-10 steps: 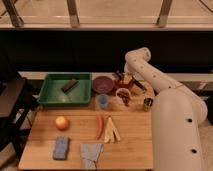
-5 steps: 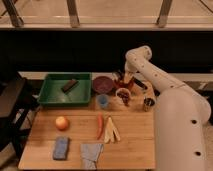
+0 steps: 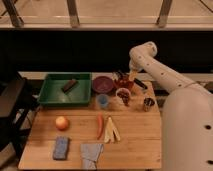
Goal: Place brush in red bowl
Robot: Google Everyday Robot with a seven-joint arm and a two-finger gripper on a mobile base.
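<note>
The arm has risen and shifted slightly since the earlier frames: all items hold the same positions. The gripper (image 3: 131, 79) hangs at the rear edge of the bench (image 3: 135, 145), right of centre, directly over the red bowl (image 3: 124, 83).

The brush (image 3: 141, 84) appears to lie just right of the bowl, slanting toward the right edge, with its near end at or under the gripper; contact cannot be confirmed. Whether the fingers are spread or closed cannot be determined.

Layout on the bench:
- Purple bowl (image 3: 103, 83): rear edge, touching or just left of the red bowl.
- Green tray (image 3: 50, 95): rear left corner, containing a dark block (image 3: 69, 85).
- White cup (image 3: 123, 96) and blue cup (image 3: 102, 101): just forward of the bowls.
- Metal cup (image 3: 148, 104): near the right edge.
- Orange (image 3: 61, 123), carrot (image 3: 99, 125): centre area.
- Sponge (image 3: 61, 148), cloth (image 3: 91, 154): front edge.
</note>
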